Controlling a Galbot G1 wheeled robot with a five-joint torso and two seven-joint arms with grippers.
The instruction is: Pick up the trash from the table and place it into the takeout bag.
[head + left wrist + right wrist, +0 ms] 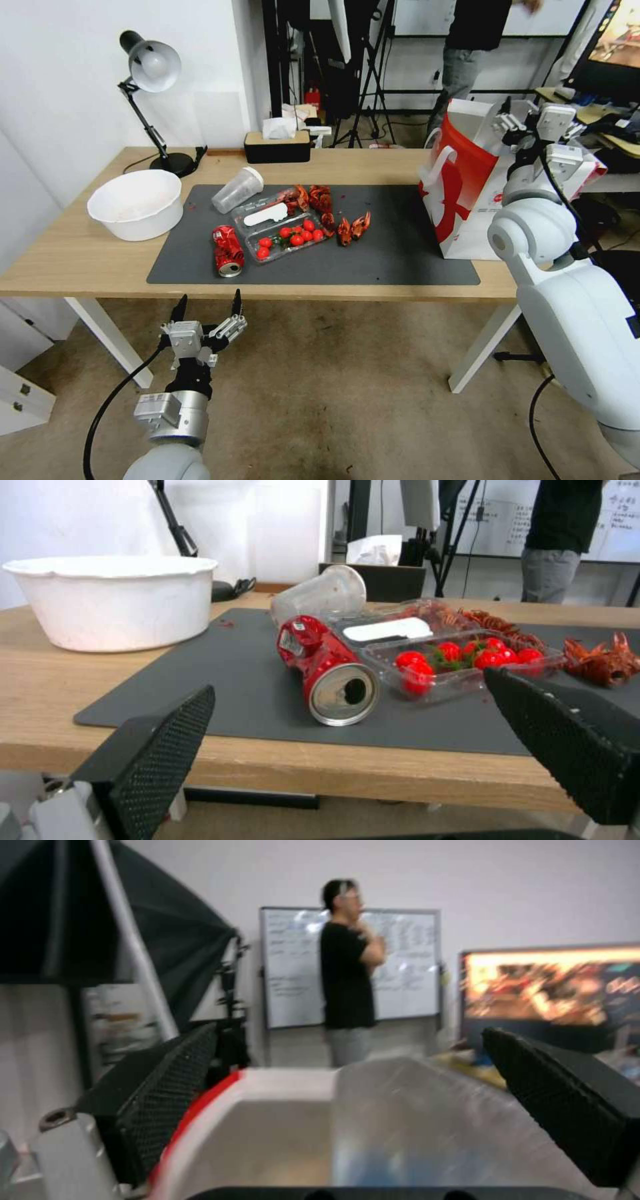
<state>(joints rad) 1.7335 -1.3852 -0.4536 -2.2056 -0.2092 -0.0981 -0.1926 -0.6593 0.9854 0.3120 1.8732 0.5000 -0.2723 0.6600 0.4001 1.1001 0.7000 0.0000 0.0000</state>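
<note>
Takeout bag [467, 193]: boxy white paper carrier with a red side panel and white loop handles, standing upright at the right end of the counter [80, 257], partly on the dark grey mat [400, 253]; its mouth gapes open.
Red can [227, 250]: crushed, lying on its side on the mat near the front edge.
Clear cup [237, 190]: tipped over behind the can.
Clear tray [283, 230]: holds small red tomatoes, just beside the can.
White bowl [137, 203]: on bare wood, left of the mat.
Left gripper [207, 308]: in front of the counter's front edge, jaws spread, empty.
Right gripper [347, 1110]: over the bag's open top, jaws spread, empty.
</note>
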